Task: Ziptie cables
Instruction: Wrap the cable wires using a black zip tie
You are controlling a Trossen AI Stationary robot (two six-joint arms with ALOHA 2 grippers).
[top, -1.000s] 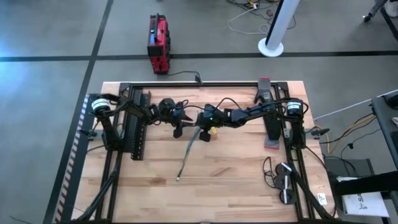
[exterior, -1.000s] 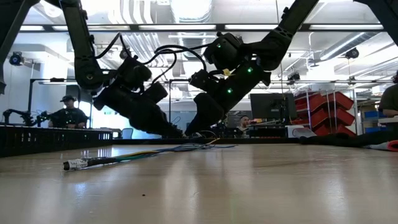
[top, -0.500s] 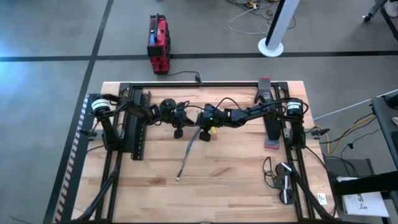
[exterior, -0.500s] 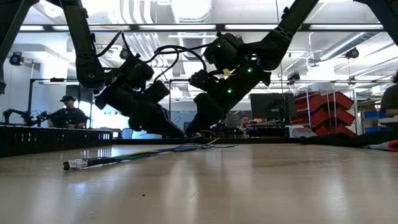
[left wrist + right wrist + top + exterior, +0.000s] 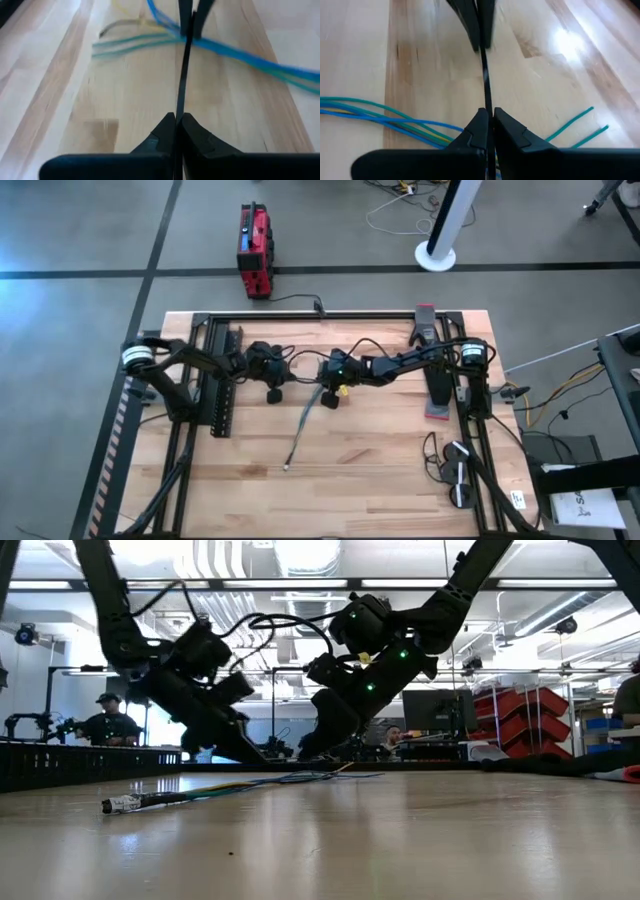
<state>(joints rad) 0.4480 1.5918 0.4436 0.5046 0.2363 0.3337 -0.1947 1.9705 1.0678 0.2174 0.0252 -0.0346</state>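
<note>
Over the cables (image 5: 240,52), two end effectors pinching one zip tie (image 5: 181,75).

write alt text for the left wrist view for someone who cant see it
The left gripper is shut on a thin black zip tie that stretches straight ahead to the right gripper, which pinches its far end. The tie crosses over blue and green cables lying on the light wooden table.

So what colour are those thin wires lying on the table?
The cables are mostly blue and green, clearest in the right wrist view.
</note>
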